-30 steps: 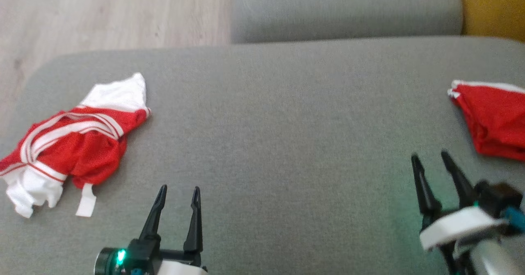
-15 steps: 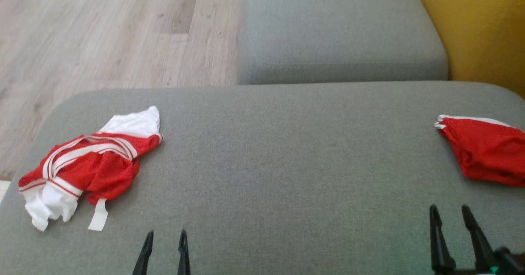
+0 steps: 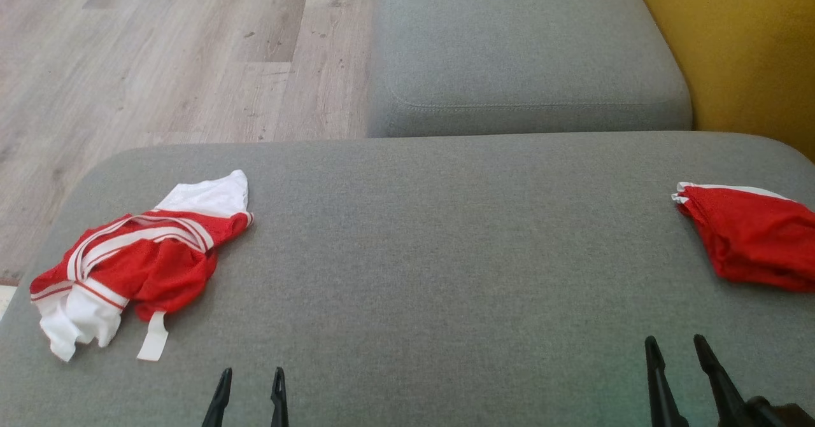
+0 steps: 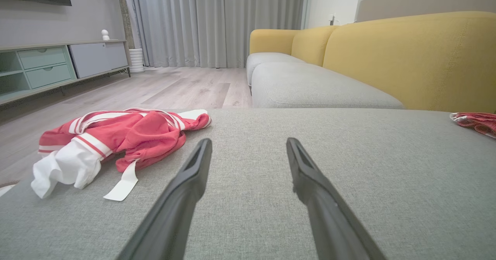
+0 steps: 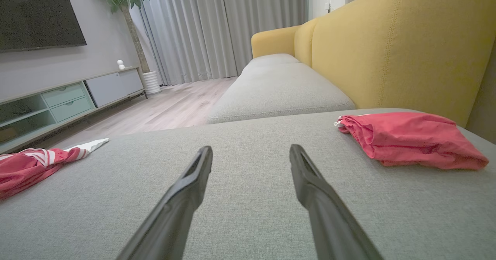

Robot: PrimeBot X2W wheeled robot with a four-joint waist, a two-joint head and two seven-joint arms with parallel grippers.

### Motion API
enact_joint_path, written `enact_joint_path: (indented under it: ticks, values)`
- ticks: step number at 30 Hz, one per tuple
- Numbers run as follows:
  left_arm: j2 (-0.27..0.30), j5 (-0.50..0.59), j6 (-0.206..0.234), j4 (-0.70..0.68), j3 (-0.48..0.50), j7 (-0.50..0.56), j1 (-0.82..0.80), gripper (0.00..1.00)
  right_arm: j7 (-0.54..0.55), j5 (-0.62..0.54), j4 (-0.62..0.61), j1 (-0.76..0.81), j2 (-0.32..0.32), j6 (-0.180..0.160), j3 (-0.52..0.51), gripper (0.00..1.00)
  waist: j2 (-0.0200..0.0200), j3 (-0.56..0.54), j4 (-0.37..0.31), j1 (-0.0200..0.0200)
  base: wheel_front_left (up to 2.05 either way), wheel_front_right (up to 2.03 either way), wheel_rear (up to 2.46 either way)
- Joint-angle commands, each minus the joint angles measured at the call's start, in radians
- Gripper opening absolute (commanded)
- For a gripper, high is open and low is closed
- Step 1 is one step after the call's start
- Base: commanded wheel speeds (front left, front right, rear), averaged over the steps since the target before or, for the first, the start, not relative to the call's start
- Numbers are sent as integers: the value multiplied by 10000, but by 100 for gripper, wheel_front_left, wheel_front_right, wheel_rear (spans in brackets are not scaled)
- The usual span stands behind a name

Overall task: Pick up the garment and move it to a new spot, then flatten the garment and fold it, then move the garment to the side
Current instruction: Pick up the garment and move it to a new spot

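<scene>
A crumpled red garment (image 3: 137, 258) with white stripes and white parts lies at the left end of the grey sofa cushion (image 3: 433, 249). The left wrist view shows the same garment (image 4: 116, 138) ahead and to the left of the fingers. My left gripper (image 3: 251, 375) stands open at the bottom edge, right of the garment and apart from it, nothing between its fingers (image 4: 193, 171). My right gripper (image 3: 676, 343) is open too, at the lower right, empty. A folded red garment (image 3: 751, 239) rests at the cushion's right edge, and it appears again (image 5: 410, 140) right of my right fingers.
A second grey seat cushion (image 3: 528, 58) lies behind, with the yellow backrest (image 3: 738, 51) at the right. Wooden floor (image 3: 159, 58) runs past the cushion's left and far edges. A TV cabinet (image 4: 46, 66) and curtains (image 4: 217, 19) stand across the room.
The head camera has tilted up, so the cushion and both garments sit lower in the picture. Both grippers now show only as fingertips at the bottom edge, still open.
</scene>
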Motion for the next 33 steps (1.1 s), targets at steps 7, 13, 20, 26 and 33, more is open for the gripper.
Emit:
enact_joint_path:
  ticks: [7, 13, 20, 26, 33]
  values:
    - [-60, 23, 34, -392, 356, -53, -485, 100, -133, 12, -272, -313, -245, -7, 341, 100, -1, 39, -7, 0, 0, 0, 0]
    - [-60, 58, 14, -359, 407, -53, -541, 100, -133, 40, -251, -334, -223, -7, 370, 100, -1, 52, 12, 0, 0, 0, 0]
    - [-60, 116, -9, -303, 457, -53, -589, 100, -133, 126, -244, -361, -183, -7, 387, 100, -1, 74, 99, 0, 0, 0, 0]
    - [-60, 247, -126, -286, 493, -53, -793, 100, -133, 177, -227, -340, -97, -7, 566, 100, -1, 197, 735, 0, 0, 0, 0]
    - [-40, 406, -233, -278, 702, -53, -828, 100, -133, 195, -179, -387, -28, -7, 881, 100, -1, 244, 1779, 0, 0, 0, 0]
